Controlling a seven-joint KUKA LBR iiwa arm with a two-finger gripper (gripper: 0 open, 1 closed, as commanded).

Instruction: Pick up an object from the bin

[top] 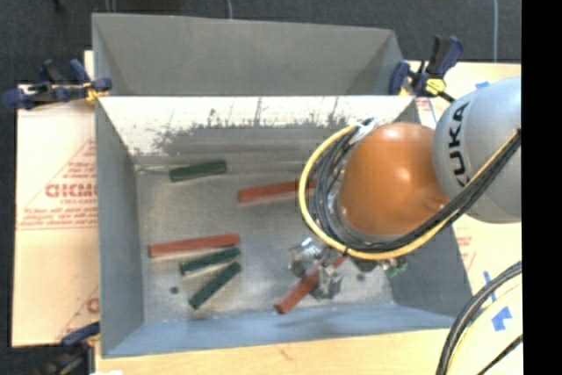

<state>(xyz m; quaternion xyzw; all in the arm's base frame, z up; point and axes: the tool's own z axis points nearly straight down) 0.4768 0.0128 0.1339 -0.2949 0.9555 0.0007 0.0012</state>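
Observation:
My gripper reaches down under the orange cover, low in the bin's front right part. A short red stick lies slanted on the floor there, its upper end right at the fingertips. Whether the fingers grip it I cannot make out. Another red stick lies up and to the left of the gripper, near the middle of the bin.
To the left lie a long red stick and two dark green sticks below it. One more green stick rests near the back wall. The arm and its orange cover hang over the bin's right side.

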